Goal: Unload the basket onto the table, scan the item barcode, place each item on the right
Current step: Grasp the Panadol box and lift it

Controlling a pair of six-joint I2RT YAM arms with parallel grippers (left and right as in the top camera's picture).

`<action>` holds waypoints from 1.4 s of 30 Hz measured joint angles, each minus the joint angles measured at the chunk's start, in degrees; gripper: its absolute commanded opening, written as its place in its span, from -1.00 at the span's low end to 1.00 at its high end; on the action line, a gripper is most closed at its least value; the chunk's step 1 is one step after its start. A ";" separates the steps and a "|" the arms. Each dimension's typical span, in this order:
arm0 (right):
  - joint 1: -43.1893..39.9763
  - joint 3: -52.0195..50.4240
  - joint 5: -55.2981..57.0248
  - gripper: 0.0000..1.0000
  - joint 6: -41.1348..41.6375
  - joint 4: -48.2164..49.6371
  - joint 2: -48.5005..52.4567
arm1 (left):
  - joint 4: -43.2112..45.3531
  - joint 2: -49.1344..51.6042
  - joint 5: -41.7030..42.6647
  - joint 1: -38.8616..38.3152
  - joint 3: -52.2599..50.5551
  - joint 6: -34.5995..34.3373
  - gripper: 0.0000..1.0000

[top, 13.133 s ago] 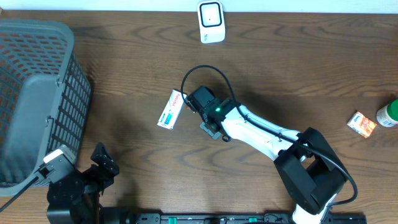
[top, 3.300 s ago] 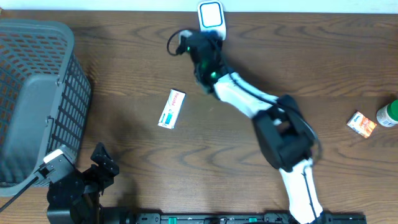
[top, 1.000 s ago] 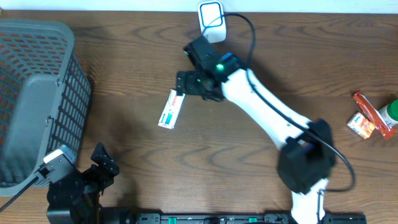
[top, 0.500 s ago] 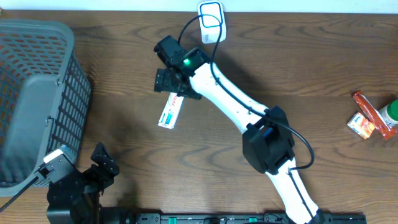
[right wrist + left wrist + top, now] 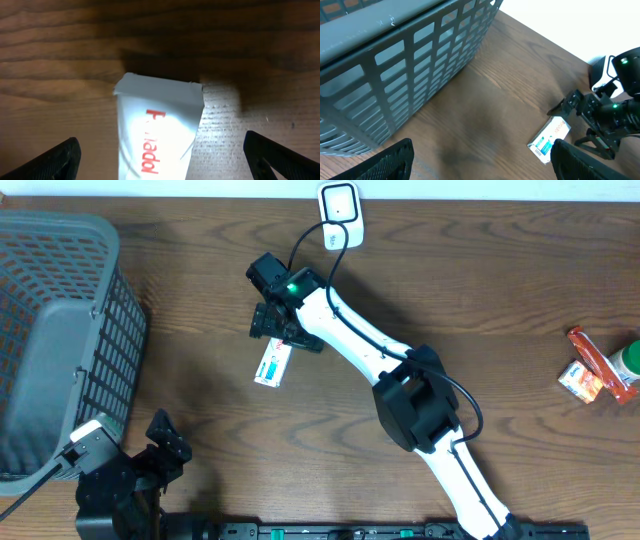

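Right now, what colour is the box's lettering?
Red, on a white box; clearest in right wrist view.

You have a grey slatted basket (image 5: pixel 118 345) filling the upper left of the overhead frame, its mesh wall facing the middle of the wooden table (image 5: pixel 480 290). In the left wrist view the same basket (image 5: pixel 420 60) takes up the upper left, standing on the dark wood grain. At the far right edge of the overhead frame you see three small things close together: a small orange packet (image 5: pixel 578 380), a long red-orange wrapper (image 5: pixel 590 350) lying slantwise just beside it, and a green-and-white container (image 5: pixel 627 364) cut off by the frame edge. Whether the wrapper touches the container, you cannot tell.
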 measured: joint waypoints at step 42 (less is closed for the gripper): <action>0.17 0.22 -0.70 0.99 -64.89 -15.52 -3.06 | 0.00 0.00 0.00 0.00 0.00 0.00 0.75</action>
